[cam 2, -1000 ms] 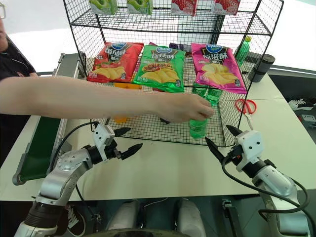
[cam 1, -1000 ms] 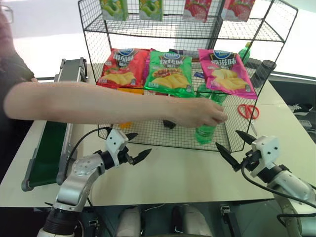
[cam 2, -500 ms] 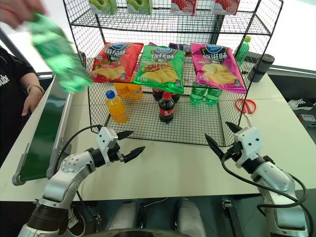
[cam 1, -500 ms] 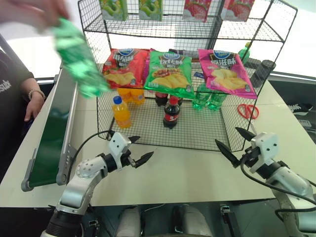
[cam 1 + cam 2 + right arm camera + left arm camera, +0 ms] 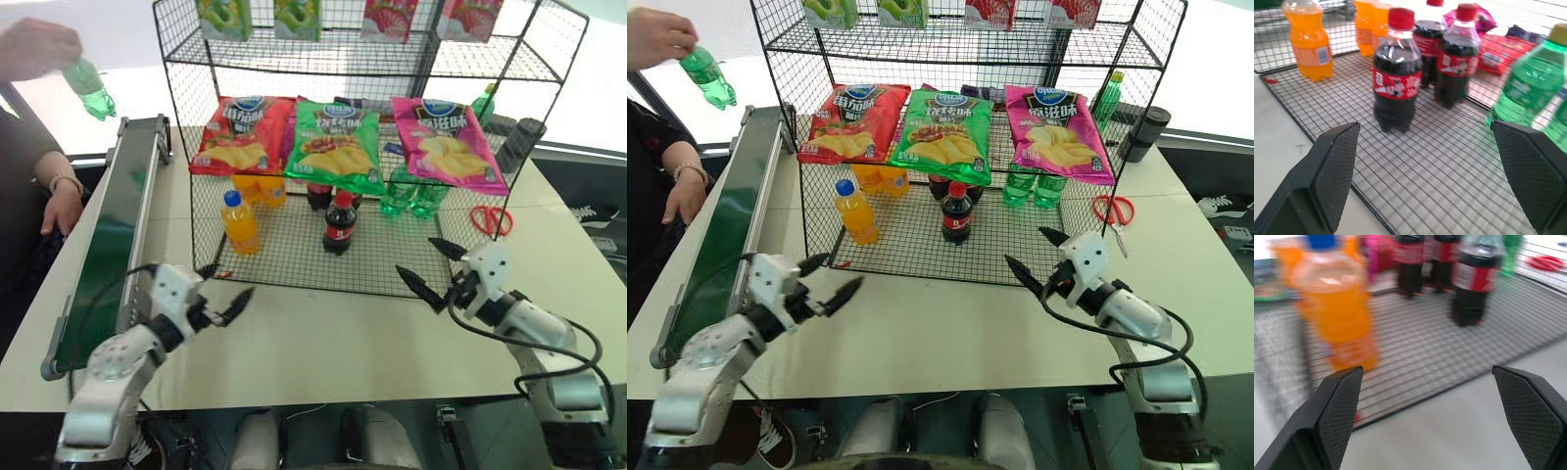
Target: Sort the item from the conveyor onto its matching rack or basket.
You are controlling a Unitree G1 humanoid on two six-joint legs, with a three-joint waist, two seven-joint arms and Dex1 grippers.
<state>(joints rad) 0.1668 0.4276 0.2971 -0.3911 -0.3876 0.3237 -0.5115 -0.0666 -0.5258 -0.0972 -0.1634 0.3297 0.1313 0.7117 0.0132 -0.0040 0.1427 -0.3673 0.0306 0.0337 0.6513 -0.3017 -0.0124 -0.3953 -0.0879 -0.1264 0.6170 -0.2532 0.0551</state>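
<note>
A person's hand [image 5: 37, 44] holds the item, a green bottle [image 5: 88, 90], in the air above the far end of the conveyor [image 5: 108, 245], a dark green belt along the table's left side. The black wire rack [image 5: 294, 250] stands mid-table, hung with red, green and pink crisp bags. My left gripper [image 5: 225, 284] is open and empty beside the conveyor, facing an orange bottle [image 5: 1339, 308] at the rack's front left. My right gripper [image 5: 416, 257] is open and empty at the rack's front right edge, facing a cola bottle [image 5: 1398, 73].
On the rack's bottom tier stand orange bottles [image 5: 240, 220], cola bottles [image 5: 339, 223] and green bottles [image 5: 411, 194]. Red scissors [image 5: 490, 217] lie right of the rack and dark cups [image 5: 524, 142] stand behind it. The person's other hand [image 5: 61, 208] rests left of the conveyor.
The person's hand carried the green bottle from the rack to above the conveyor's far end. My left arm swung left toward the conveyor. My right gripper moved in toward the rack's front.
</note>
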